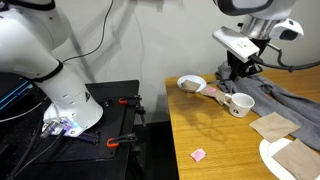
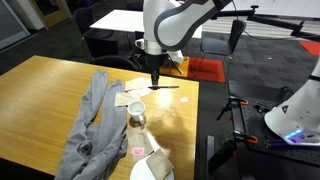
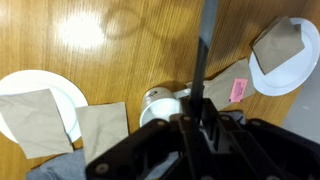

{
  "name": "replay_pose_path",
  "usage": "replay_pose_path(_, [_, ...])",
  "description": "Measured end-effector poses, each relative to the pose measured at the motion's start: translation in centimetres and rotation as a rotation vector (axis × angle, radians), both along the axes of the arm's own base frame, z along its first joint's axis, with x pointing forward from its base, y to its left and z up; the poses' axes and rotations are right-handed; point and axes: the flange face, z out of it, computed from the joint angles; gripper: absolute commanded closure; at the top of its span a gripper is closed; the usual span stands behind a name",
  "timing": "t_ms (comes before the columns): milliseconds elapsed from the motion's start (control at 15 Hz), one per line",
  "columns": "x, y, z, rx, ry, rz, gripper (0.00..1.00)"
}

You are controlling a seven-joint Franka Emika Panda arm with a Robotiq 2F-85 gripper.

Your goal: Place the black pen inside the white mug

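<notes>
My gripper (image 3: 200, 118) is shut on the black pen (image 3: 205, 40), which sticks out straight past the fingertips. In an exterior view the pen (image 2: 165, 86) lies level in the gripper (image 2: 155, 80), held above the table. The white mug (image 3: 160, 105) stands upright on the wooden table right below the gripper, partly hidden by the fingers. It also shows in both exterior views (image 1: 240, 104) (image 2: 136, 107), just under and beside the gripper (image 1: 238, 68). The pen is above the mug, not inside it.
A white plate (image 1: 191, 84) holding something brown sits near the mug. A white plate (image 3: 40, 95) carries a brown napkin, with another napkin (image 3: 103, 130) beside it. A grey cloth (image 2: 95, 125) lies across the table. A small pink item (image 1: 198, 154) lies near the table edge.
</notes>
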Motion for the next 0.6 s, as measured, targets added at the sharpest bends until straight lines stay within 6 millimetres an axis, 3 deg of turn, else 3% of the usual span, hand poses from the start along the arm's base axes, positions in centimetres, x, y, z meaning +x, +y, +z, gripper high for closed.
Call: replay_pose_path(600, [1.9, 1.3, -1.5, 0.126, -0.067, 0.326, 0.96])
